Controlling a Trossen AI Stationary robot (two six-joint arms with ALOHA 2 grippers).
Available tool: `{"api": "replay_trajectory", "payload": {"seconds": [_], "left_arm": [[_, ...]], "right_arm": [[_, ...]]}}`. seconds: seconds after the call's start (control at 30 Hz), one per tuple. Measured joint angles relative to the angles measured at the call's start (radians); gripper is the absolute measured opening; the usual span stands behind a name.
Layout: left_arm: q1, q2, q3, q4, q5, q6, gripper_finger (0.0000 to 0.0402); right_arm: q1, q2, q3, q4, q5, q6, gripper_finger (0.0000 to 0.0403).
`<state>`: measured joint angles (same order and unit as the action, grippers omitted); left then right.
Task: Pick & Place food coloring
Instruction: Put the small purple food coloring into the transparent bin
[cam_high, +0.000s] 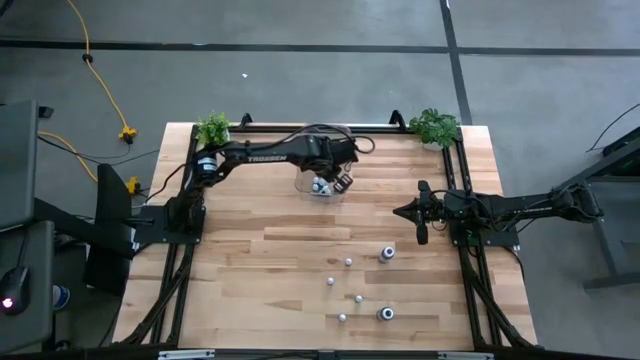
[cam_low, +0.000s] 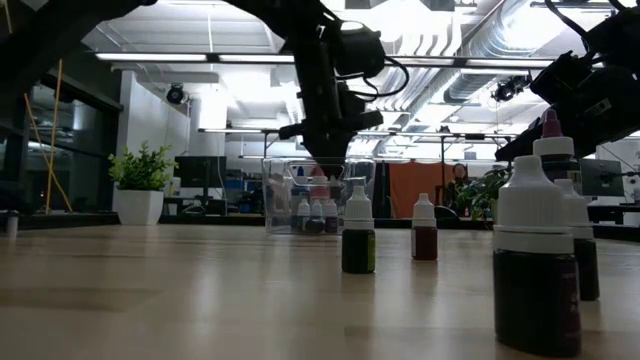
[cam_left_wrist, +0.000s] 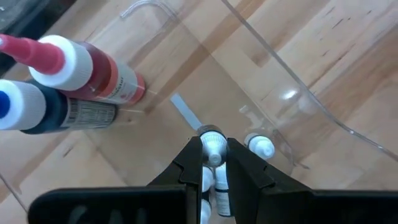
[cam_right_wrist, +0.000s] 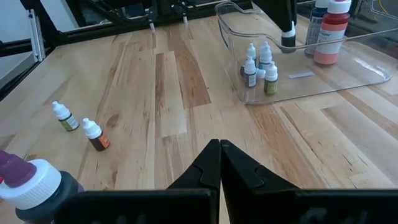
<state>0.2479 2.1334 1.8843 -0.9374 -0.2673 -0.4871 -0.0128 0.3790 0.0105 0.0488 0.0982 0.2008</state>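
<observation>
Left wrist view: left gripper (cam_left_wrist: 213, 163) inside clear bin (cam_left_wrist: 311, 106), clamped on small white-capped bottle (cam_left_wrist: 213, 144) – place step. Next: release beside others, lift out. Right gripper (cam_right_wrist: 219, 163) together, waiting over surface (cam_right_wrist: 168, 93) w/ loose bottles (cam_right_wrist: 64, 116).

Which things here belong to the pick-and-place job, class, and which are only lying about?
Job:
- loose bottles on the table
- bottles in the bin
- small bottle held by the left end effector over the bin
- bin

Lying about:
- two plants at the far corners
- yellow cable on the floor
- right end effector, shut and waiting
</observation>
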Motion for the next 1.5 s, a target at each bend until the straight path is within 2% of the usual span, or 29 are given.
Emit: {"api": "replay_trajectory", "payload": {"seconds": [0.23,0.4,0.73,1.5], "left_arm": [[0.011,0.0,0.0,0.001,-0.01,-0.007,0.004],[0.022,0.003,0.0,-0.012,0.071,0.0,0.004],[0.027,0.062,0.001,0.014,0.078,0.016,0.004],[0.034,0.065,0.0,-0.015,0.264,0.094,0.004]], "right_arm": [[0.0,0.0,0.0,0.0,0.0,0.0,0.0],[0.0,0.0,0.0,0.0,0.0,0.0,0.0],[0.0,0.0,0.0,0.0,0.0,0.0,0.0],[0.0,0.0,0.0,0.0,0.0,0.0,0.0]]}}
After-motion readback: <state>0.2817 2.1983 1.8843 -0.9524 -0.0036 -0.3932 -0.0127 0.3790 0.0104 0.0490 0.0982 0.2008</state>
